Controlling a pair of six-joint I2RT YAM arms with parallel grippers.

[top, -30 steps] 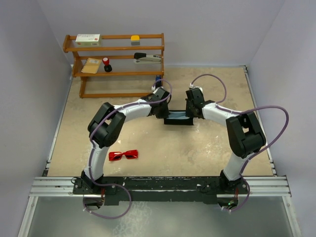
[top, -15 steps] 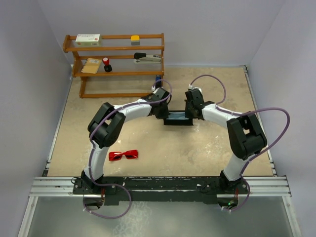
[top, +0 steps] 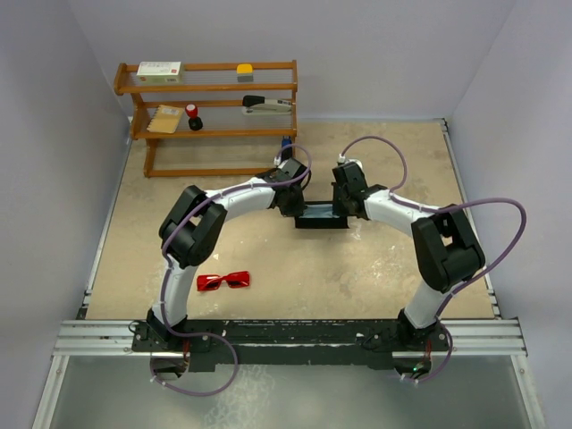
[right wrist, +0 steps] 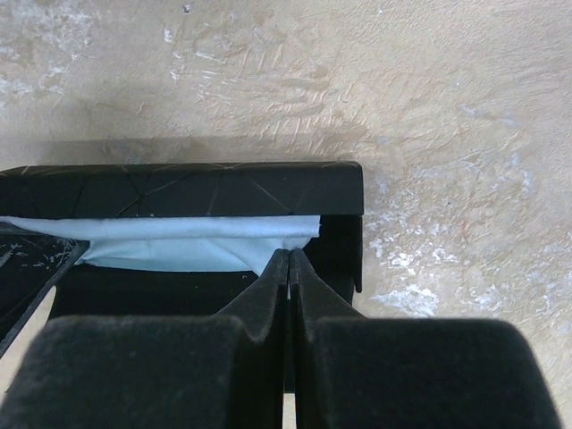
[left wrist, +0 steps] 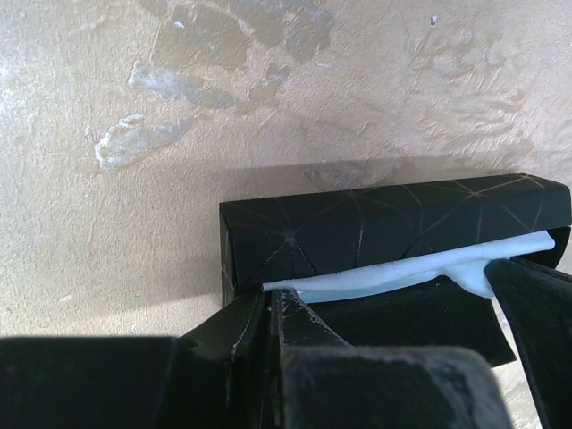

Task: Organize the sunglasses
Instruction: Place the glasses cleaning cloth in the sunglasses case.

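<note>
Left hand (left wrist: pixel 269 293), right hand (right wrist: pixel 288 257) pressed together (perhaps pinching cloth (right wrist: pixel 179 243)) at case (right wrist: pixel 179 189), sunglasses (top: pixel 223 281) apart.

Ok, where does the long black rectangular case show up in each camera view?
Top external: the long black rectangular case sits near the picture's centre.
Left wrist: the case spans from the centre to the right edge.
Right wrist: the case spans from the left edge to just past centre.
Shared landmark: the light blue cloth tucked in the case, seen in all three.

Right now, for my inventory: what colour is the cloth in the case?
Light blue cloth, clearest in the right wrist view.
</note>
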